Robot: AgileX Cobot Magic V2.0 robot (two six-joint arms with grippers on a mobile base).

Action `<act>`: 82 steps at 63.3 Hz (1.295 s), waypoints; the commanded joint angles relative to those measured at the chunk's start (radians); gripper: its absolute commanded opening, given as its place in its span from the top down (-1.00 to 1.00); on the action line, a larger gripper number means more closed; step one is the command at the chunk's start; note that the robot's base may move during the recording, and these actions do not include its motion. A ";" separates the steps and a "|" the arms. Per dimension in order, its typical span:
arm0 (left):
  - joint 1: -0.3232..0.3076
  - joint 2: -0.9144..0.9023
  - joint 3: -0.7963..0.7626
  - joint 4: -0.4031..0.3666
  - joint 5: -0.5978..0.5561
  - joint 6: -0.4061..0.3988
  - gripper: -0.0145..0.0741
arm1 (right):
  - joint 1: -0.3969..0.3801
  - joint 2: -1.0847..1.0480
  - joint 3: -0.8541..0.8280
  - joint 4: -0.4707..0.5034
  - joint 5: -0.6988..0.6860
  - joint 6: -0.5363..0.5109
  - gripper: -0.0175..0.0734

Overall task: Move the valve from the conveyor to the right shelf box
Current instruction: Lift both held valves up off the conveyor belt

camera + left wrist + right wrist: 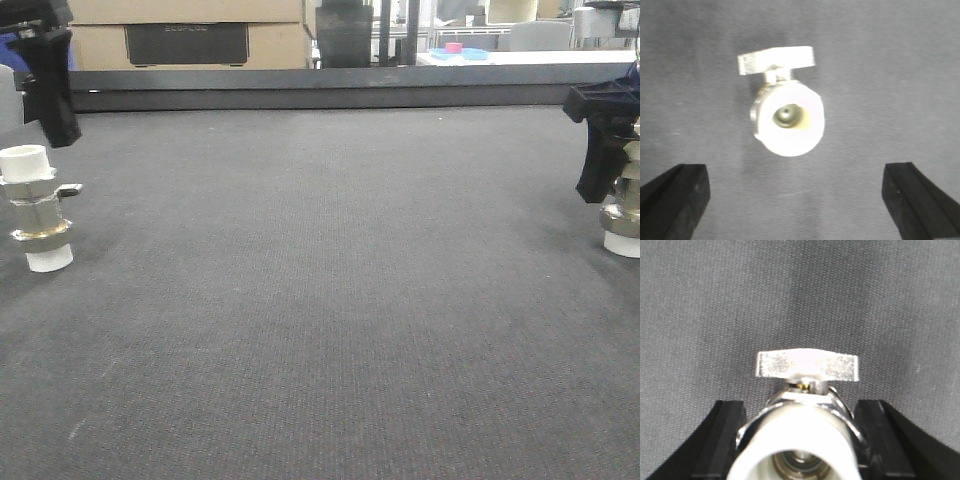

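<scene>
Two valves stand upright on the conveyor (320,300), each with a metal body and white end caps. The left valve (36,205) stands free near the left edge. From above, the left valve (789,117) shows its white cap and flat lever handle. My left gripper (797,200) hangs over it, wide open, with its black fingers (675,197) well apart from the valve. My right gripper (800,440) is shut on the right valve (800,435), a black finger (722,440) against each side. At the right edge the right gripper (605,130) holds the right valve (625,215). The right shelf box is out of view.
The dark grey belt (890,75) stretches wide between the two valves. Behind its far edge stand cardboard boxes (190,35), a dark upright object (345,35) and a white table with a blue tray (460,52).
</scene>
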State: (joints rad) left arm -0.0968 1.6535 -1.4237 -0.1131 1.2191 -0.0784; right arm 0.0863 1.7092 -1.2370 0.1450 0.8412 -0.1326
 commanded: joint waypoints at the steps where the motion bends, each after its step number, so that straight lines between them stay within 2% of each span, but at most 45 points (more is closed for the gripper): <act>1: 0.005 0.003 -0.009 -0.020 0.002 -0.004 -0.68 | 0.002 -0.010 -0.010 -0.002 -0.011 -0.008 0.98; 11: 0.005 0.053 -0.009 -0.018 0.001 -0.002 -0.68 | 0.002 -0.010 -0.010 -0.002 -0.022 -0.008 0.98; 29: 0.005 0.136 -0.009 0.054 -0.085 0.000 -0.68 | 0.002 -0.010 -0.010 -0.002 -0.037 -0.008 0.98; 38: 0.005 0.164 -0.009 0.054 -0.138 0.000 -0.68 | 0.002 -0.010 -0.010 -0.002 -0.039 -0.008 0.98; 60: 0.005 0.184 -0.009 0.054 -0.132 0.000 -0.63 | 0.002 -0.010 -0.010 -0.002 -0.039 -0.008 0.98; 65: 0.005 0.184 -0.009 0.054 -0.132 0.000 -0.48 | 0.002 -0.010 -0.010 -0.002 -0.039 -0.008 0.98; 69: 0.005 0.184 -0.009 0.054 -0.132 0.000 -0.23 | 0.002 -0.010 -0.010 -0.002 -0.039 -0.008 0.98; 82: 0.005 0.184 -0.009 0.054 -0.135 0.000 0.84 | 0.002 -0.010 -0.010 -0.002 -0.035 -0.008 0.98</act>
State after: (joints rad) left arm -0.0968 1.8413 -1.4243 -0.0629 1.0851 -0.0771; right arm 0.0863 1.7092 -1.2370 0.1450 0.8228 -0.1326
